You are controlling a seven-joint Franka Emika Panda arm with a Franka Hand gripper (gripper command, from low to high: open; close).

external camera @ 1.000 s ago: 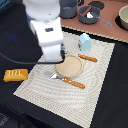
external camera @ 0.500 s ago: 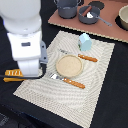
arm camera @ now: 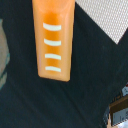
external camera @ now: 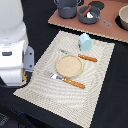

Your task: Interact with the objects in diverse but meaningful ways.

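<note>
The gripper itself does not show clearly in either view, so I cannot tell whether it is open or closed; in the exterior view the white arm (external camera: 12,42) fills that view's left side and hides whatever lies under it. The wrist view looks straight down on the bread loaf (arm camera: 53,38), an orange block with four pale score marks, lying on the black table (arm camera: 75,95) near a corner of the placemat (arm camera: 107,17).

On the placemat sits a round tan plate (external camera: 68,65), with a fork (external camera: 66,80) and a knife (external camera: 80,56) on either side of it. The pale blue carton (external camera: 85,41) stands upright beyond the knife.

Further back, on a brown board (external camera: 107,27), a dark pot (external camera: 89,14) holds the small white piece (external camera: 90,15) and the reddish sausage (external camera: 86,9). A second pot (external camera: 68,7) stands beside it.
</note>
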